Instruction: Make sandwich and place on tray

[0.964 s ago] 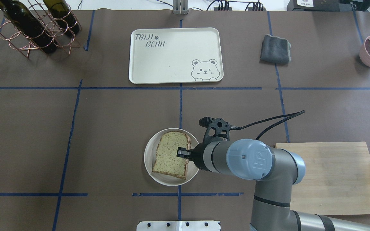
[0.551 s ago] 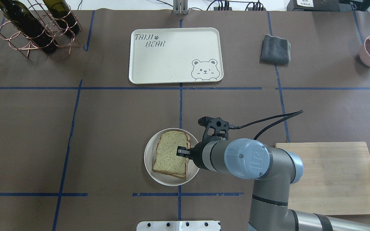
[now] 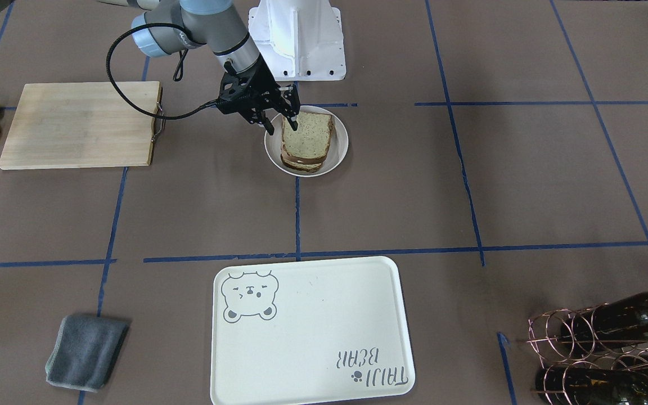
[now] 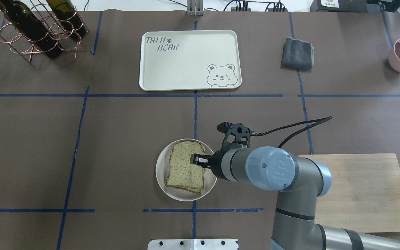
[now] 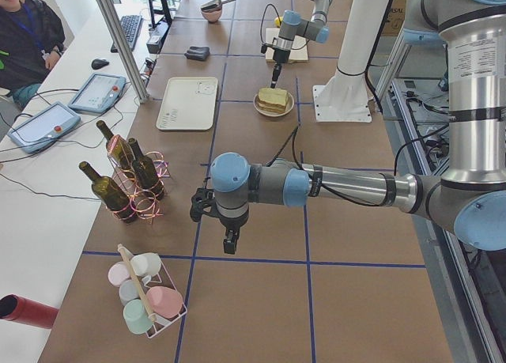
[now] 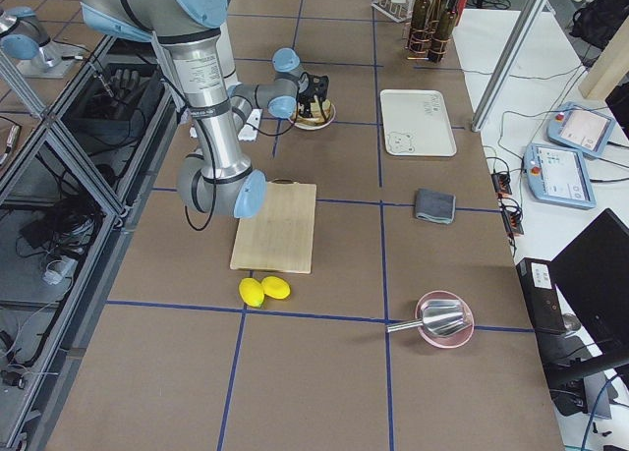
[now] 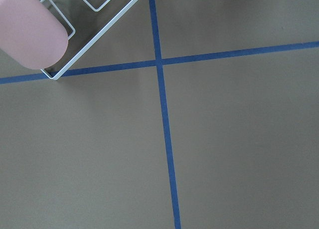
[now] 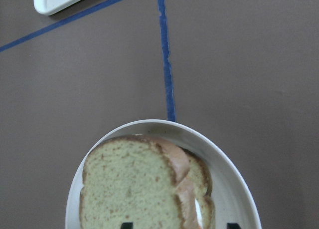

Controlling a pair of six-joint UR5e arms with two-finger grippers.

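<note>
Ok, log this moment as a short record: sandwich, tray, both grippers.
sandwich: two stacked tan speckled bread slices, white filling between, on small round white plate
tray: large cream rectangular bear-print tray, apart from the plate, sandwich not on it
right gripper: open, at the sandwich's edge
left gripper: away from the plate; open or shut, cannot tell
stage: assembled, not yet on tray

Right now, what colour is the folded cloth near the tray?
The cloth is grey; front-facing view shows it best.
</note>
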